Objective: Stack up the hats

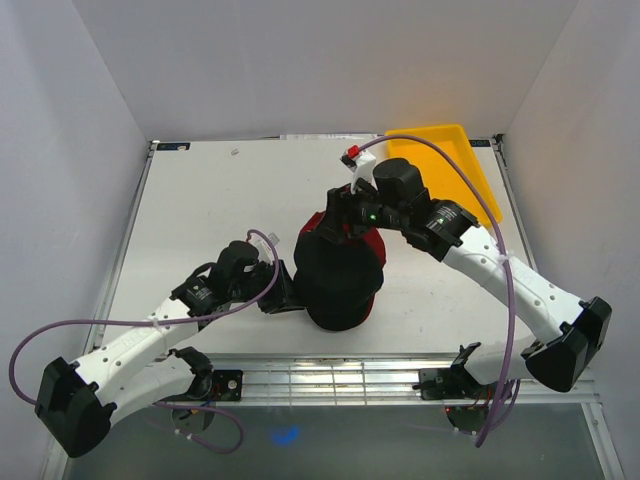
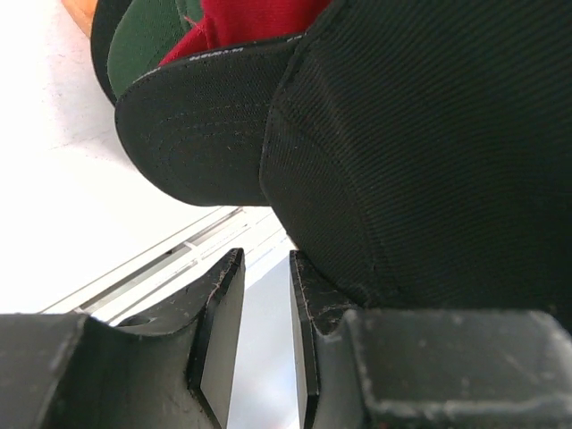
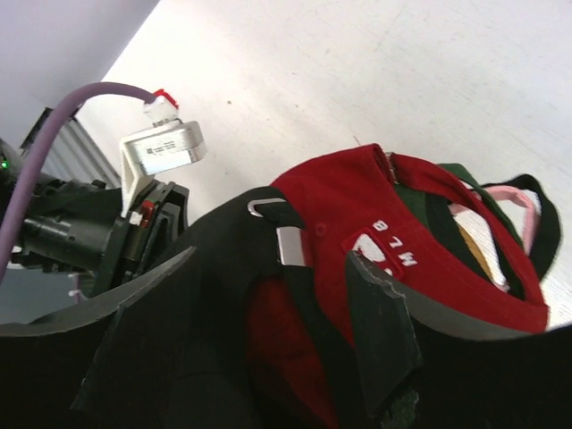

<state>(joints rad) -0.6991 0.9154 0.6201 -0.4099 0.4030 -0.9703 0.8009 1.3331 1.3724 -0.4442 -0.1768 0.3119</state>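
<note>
The hats sit nested in one pile at the table's middle. The black cap (image 1: 340, 280) is on top, over the red cap (image 1: 368, 240). In the left wrist view the black cap (image 2: 429, 152) fills the right, with red (image 2: 250, 22) and dark green (image 2: 152, 36) above its brim. The right wrist view shows the black cap's back (image 3: 223, 259), the red cap (image 3: 357, 197), dark green (image 3: 451, 174) and a pink strap (image 3: 514, 192). My left gripper (image 1: 285, 295) (image 2: 266, 268) stands at the pile's left, slightly open and empty, its right finger against the black cap. My right gripper (image 1: 345, 215) (image 3: 273, 259) is open, straddling the black cap's back strap.
A yellow tray (image 1: 450, 150) lies at the table's back right corner. A bit of an orange-tan hat (image 2: 76, 11) shows in the pile. The left arm's wrist camera (image 3: 161, 147) is close beyond the pile. A slotted rail (image 1: 340, 375) runs along the near edge.
</note>
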